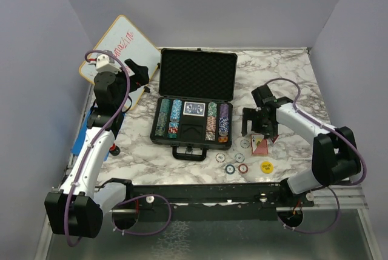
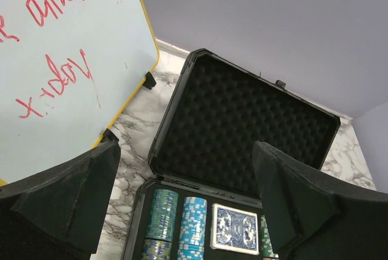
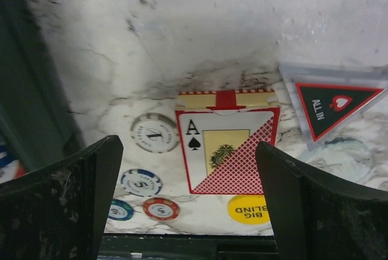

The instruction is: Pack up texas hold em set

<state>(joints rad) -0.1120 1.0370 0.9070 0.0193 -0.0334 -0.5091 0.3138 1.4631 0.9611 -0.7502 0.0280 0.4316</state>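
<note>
The black briefcase point(image 1: 168, 137) lies open mid-table, its foam lid point(image 2: 242, 120) raised. Inside are rows of poker chips point(image 1: 176, 117) and a blue card deck point(image 2: 234, 228). A red card deck point(image 3: 227, 151) lies on the marble right of the case, with loose chips point(image 3: 154, 133) to its left. A yellow disc point(image 3: 250, 208) marked big blind and a triangular all-in marker point(image 3: 333, 105) lie near that deck. My right gripper point(image 3: 188, 146) hangs open above the red deck, holding nothing. My left gripper point(image 2: 185, 154) is open and empty, in the air behind the case's left corner.
A white dry-erase board point(image 1: 124, 45) with red writing leans at the back left. A flat blue pad point(image 1: 82, 133) lies by the left arm. Grey walls close in the table on three sides. A black rail point(image 1: 212, 193) runs along the near edge.
</note>
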